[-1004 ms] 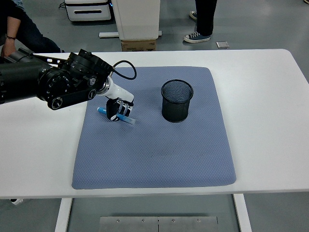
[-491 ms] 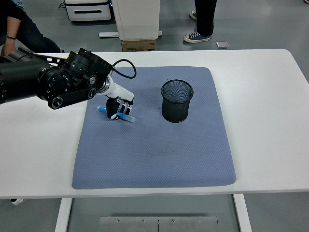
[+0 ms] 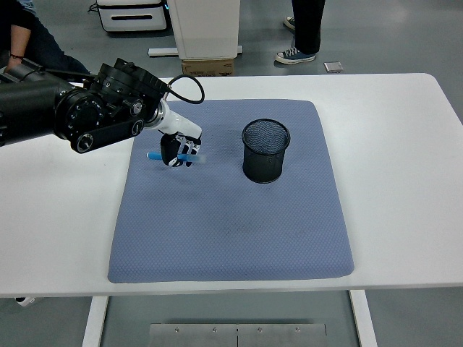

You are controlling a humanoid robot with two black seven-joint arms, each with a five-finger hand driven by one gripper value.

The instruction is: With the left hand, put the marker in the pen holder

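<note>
Lifted, left robot hand (image 3: 179,150) grips marker (image 3: 173,155) left of pen holder (image 3: 265,151)

I see left hand (image 3: 178,150) curled round the blue marker (image 3: 173,155), held roughly level over the blue mat (image 3: 231,217); black mesh holder (image 3: 265,150) upright on mat, apart to its right; table (image 3: 405,181) white
</note>
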